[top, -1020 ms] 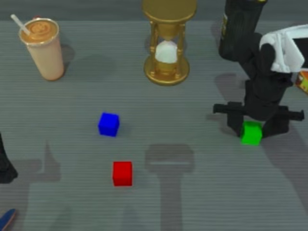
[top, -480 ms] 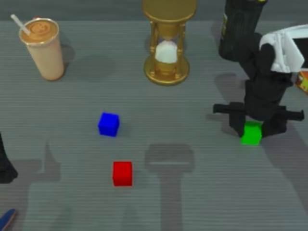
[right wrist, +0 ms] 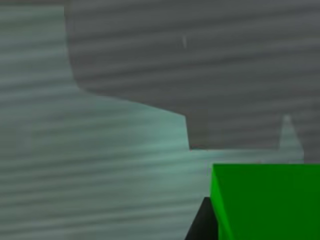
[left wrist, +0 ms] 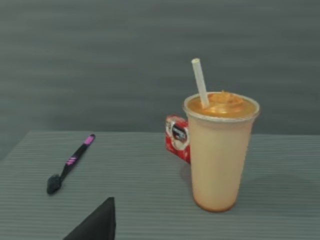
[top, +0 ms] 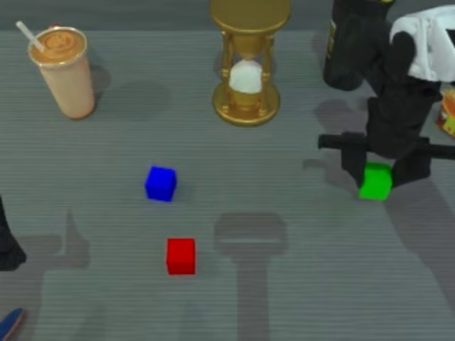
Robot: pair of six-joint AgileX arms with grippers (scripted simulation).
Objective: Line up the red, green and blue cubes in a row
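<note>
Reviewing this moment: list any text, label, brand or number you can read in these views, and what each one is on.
No text can be read in any view.
Red and white packet behind the milkshake cup: dark printing, too blurred to read.
Dark bottle at the table's far right: a yellowish label strip, too small to read.
Orange item at the top view's right edge: cut off, nothing legible.
Red cube, blue cube, green cube, hourglass: plain, unmarked.
</note>
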